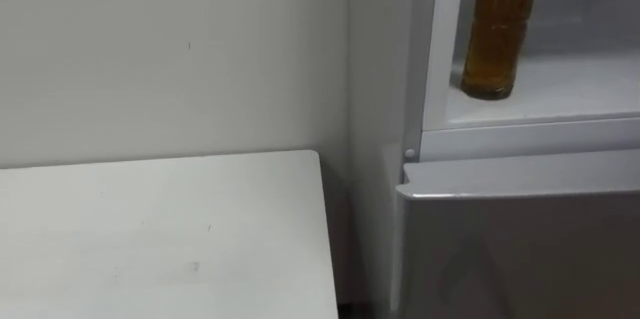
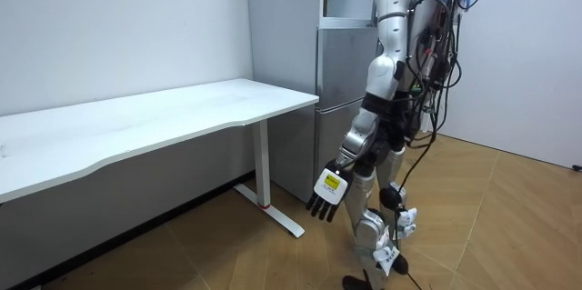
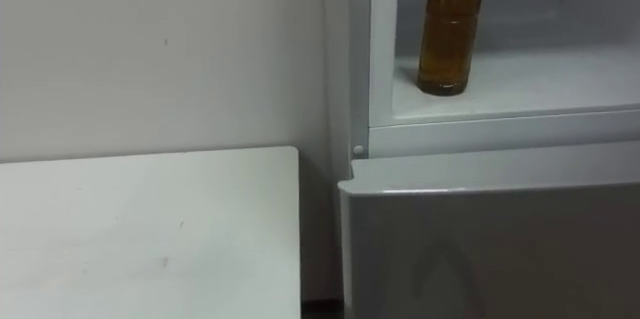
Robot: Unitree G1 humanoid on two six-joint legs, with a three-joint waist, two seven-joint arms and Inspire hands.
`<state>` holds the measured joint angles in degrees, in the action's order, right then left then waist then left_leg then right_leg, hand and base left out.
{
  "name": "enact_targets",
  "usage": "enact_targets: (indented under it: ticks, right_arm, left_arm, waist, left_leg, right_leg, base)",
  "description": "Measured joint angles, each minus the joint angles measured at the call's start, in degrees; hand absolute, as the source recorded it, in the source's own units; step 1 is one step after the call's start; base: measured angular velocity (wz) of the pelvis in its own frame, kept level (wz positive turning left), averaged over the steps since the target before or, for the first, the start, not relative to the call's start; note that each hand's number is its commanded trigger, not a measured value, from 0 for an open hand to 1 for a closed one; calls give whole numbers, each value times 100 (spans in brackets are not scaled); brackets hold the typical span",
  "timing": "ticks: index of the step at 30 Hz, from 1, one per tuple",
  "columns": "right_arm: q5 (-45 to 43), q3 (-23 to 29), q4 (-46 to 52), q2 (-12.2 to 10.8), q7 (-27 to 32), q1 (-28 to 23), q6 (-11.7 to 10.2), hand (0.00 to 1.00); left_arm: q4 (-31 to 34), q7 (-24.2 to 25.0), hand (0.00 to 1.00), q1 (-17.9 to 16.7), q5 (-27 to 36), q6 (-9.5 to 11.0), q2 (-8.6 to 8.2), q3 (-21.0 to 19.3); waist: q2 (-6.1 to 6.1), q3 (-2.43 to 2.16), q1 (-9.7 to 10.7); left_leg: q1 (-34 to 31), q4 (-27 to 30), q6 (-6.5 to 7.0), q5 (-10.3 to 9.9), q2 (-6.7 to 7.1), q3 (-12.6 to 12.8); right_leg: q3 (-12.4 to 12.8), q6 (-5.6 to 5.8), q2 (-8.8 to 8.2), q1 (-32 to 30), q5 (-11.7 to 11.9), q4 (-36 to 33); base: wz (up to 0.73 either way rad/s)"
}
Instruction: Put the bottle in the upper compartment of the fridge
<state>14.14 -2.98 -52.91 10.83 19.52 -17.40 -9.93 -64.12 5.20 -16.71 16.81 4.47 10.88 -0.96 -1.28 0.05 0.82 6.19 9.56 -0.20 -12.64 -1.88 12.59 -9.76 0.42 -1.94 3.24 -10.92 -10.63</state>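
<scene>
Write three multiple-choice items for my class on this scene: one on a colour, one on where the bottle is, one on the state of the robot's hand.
1. What colour is the table?
A white
B black
C brown

2. Where is the bottle?
A on the table
B in the upper fridge compartment
C on the floor

3. How is the left hand?
A clutching the bottle
B hanging open, holding nothing
C pressed on the table

Key:
1 A, its top is plainly white.
2 B, it stands upright on that compartment's floor.
3 B, in the room view its relaxed fingers hang beside the leg.
</scene>
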Motion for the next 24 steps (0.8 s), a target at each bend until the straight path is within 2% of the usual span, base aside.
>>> enact_targets:
  ticks: [2,6,8,15,19,24]
  right_arm:
    - [201,41,-137,-3,-128,57,28,0]
    - [631,263,-316,-10,-336,87,246,0]
    - [852,377,-312,-10,-378,87,266,0]
    - [1377,1358,23,33,-416,218,379,0]
    - [1998,1811,862,254,-252,191,348,0]
    - [2264,2309,999,483,4,325,322,0]
  left_arm:
    - [-3,6,0,-1,4,-2,0,0]
    - [-4,30,0,-9,-7,-28,0,-53]
    - [1,30,0,-30,-13,-33,2,-102]
    - [6,95,0,-80,-171,-34,28,-392]
    - [152,182,0,-221,-149,-41,97,-618]
    - [298,125,0,-184,-209,-39,126,-813]
  waist:
    - [9,9,7]
    - [26,15,31]
    - [46,19,50]
    - [170,17,157]
    - [252,23,285]
    - [366,23,425]
  left_leg:
    - [32,-3,0,0,0,1]
    - [68,-3,-1,-1,-2,-5]
    - [75,-2,-1,0,-4,-13]
    - [68,-3,-1,-1,-5,21]
    - [78,-15,-2,-2,-8,87]
    - [86,-18,-6,-7,-6,111]
  right_leg:
    - [7,0,0,28,-4,6]
    - [39,0,2,55,-19,-5]
    - [56,-1,7,55,-19,-13]
    - [50,-2,2,31,-31,-49]
    - [143,-11,5,-32,-58,-127]
    - [180,-4,10,-33,-71,-129]
  base:
    - [0]
    - [0]
    - [0]
    - [-1]
    - [-8]
    - [-1]
